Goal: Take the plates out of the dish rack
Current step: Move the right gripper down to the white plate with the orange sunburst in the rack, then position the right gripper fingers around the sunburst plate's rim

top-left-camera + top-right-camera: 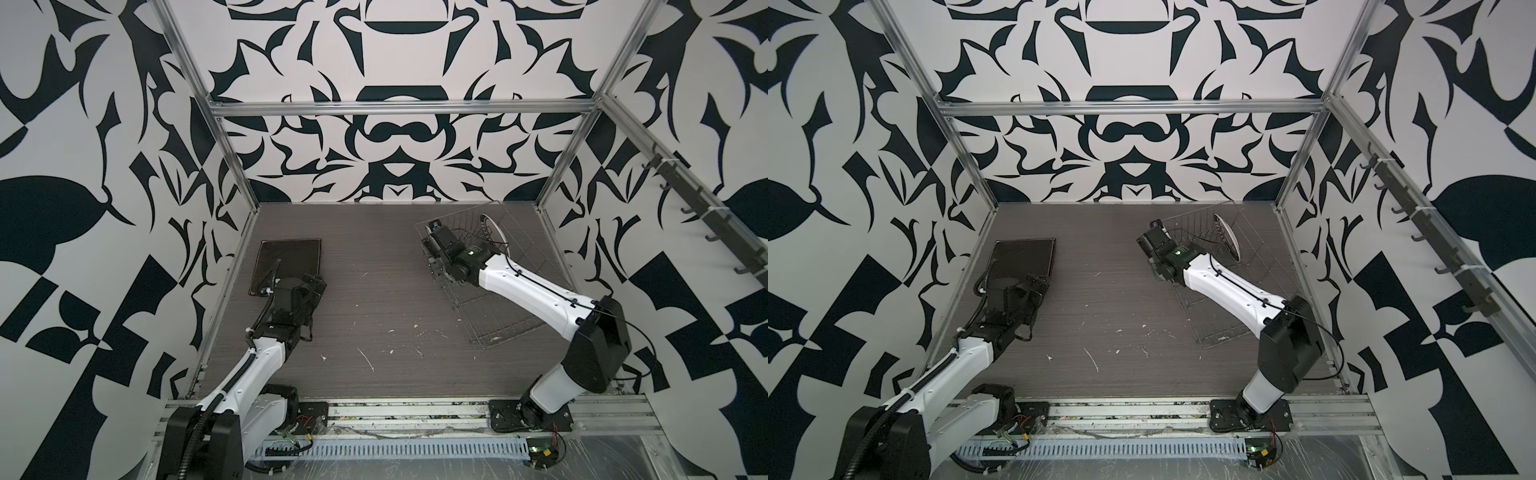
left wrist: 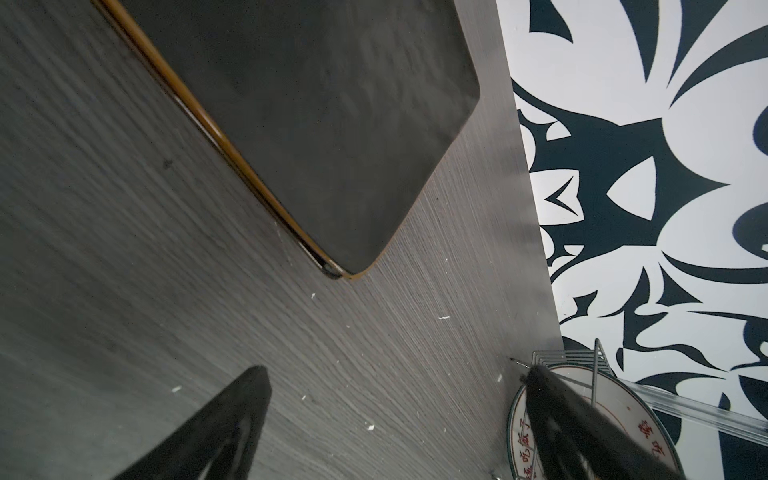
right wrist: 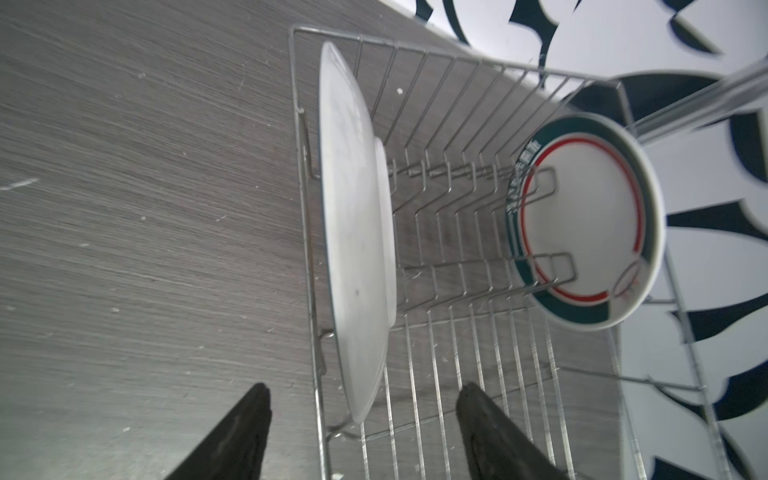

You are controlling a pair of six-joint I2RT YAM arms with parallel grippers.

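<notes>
While the right gripper (image 3: 365, 388) hangs over the dish rack (image 3: 457, 365) with its fingers parted, a plain white plate (image 3: 357, 249) stands on edge in the gap between them. Neither finger seems to touch it, though that end of its rim is blurred and I cannot be sure.

The rack holds two plates. The white one stands at one end of the tine rows, leaning against the rack's raised wire side. A round white plate (image 3: 582, 220) with a dark green band and a thin red ring stands upright at the other end of the rows, with two wire tines crossing its face.

In both top views the rack (image 1: 511, 324) (image 1: 1219, 328) lies on the table (image 1: 374, 324). The banded plate (image 1: 496, 232) (image 1: 1227, 235) is at the rack's far end. The right arm (image 1: 532, 286) covers the side where the white plate stands.

A black square plate (image 1: 291, 257) (image 1: 1025, 255) (image 2: 311, 124) lies flat on the table, well apart from the rack and to its left. The left gripper (image 2: 397, 372) hovers by that plate, also well clear of the rack, jaws spread wide and holding nothing.
</notes>
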